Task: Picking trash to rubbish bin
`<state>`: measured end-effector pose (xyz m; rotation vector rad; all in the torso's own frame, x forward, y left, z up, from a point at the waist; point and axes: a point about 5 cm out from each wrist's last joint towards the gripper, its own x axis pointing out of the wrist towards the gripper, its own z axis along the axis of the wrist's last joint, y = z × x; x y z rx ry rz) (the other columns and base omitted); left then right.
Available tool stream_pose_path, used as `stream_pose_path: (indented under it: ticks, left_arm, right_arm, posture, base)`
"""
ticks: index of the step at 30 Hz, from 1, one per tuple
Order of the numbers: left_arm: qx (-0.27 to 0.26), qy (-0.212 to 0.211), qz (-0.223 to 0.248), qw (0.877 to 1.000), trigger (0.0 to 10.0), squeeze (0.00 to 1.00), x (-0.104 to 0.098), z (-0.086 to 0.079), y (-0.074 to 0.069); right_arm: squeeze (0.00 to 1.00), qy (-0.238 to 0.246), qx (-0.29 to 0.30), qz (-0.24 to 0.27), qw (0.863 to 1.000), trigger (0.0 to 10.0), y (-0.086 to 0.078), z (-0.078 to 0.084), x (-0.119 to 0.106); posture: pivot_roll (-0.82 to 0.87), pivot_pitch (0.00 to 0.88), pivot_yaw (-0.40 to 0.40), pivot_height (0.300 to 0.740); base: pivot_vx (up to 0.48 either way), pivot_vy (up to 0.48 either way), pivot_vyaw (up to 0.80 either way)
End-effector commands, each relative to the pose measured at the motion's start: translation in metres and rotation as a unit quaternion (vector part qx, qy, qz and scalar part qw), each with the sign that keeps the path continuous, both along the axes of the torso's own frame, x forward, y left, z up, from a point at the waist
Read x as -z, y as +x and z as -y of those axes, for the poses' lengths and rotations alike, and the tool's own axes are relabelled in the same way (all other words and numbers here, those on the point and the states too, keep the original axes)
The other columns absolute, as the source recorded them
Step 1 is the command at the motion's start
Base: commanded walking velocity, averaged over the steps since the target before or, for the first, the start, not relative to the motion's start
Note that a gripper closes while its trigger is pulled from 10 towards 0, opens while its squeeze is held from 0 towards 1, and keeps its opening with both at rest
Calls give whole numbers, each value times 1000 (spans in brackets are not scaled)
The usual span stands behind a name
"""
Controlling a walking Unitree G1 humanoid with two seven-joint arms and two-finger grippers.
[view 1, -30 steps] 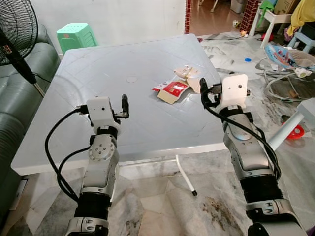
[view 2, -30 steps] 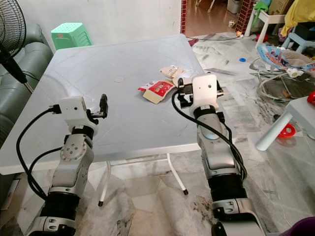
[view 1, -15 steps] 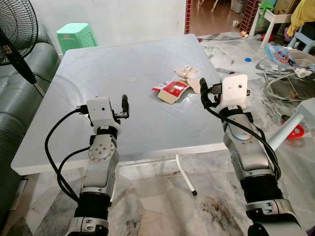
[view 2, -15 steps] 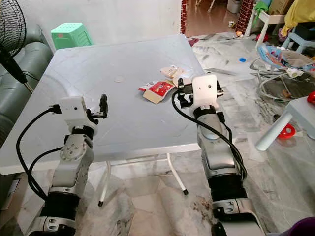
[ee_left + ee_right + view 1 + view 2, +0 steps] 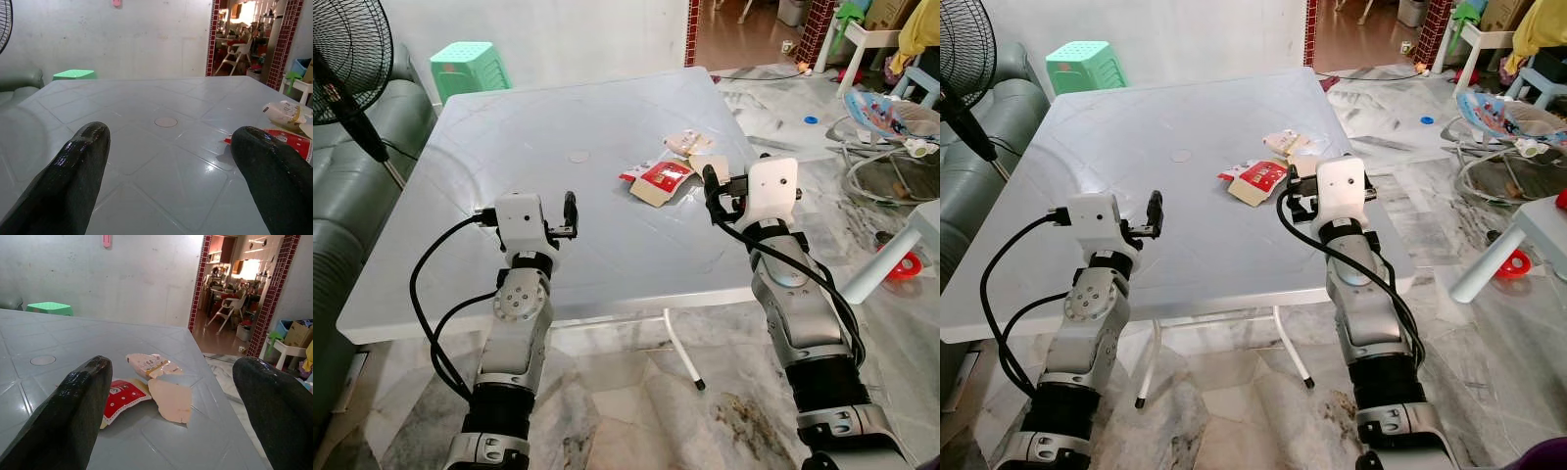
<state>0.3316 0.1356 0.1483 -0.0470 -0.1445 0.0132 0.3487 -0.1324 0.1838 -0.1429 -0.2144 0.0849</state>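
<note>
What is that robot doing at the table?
It is about to tidy up. Its right gripper, fingers wide apart, hovers at the table edge facing a red packet and torn wrappers. The left gripper is open too, over bare tabletop. Nothing has been picked up yet.

Even daylight fills the room, brightest through the doorway (image 5: 230, 289) beyond the table (image 5: 509, 147). The table's glossy top shows soft glare and faint shadows under the trash (image 5: 146, 387). The head views are sharp; the wrist views' near black fingers (image 5: 73, 176) are blurred.
</note>
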Motion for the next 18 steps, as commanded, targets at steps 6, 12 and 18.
stream_pose_path:
  ticks: [6, 12, 18]
  left_arm:
    - [1, 8, -1, 1000, 10000, 0, -1, -1, -2]
    - [27, -1, 1, 1000, 10000, 0, -1, 6, -3]
    - [42, 7, 11, 999, 10000, 0, -4, 15, -5]
  right_arm:
    - [0, 3, -4, 8, 1000, 10000, -1, -1, -5]
    - [0, 0, -9, 8, 1000, 10000, -3, 1, -3]
    - [0, -2, -6, 7, 1000, 10000, -5, 4, -1]
  posture:
    - [-73, 27, 56, 740]
    - [-71, 25, 58, 740]
    - [-74, 25, 59, 740]
  base:
    - [0, 0, 0]
    - [0, 0, 0]
    - [0, 0, 0]
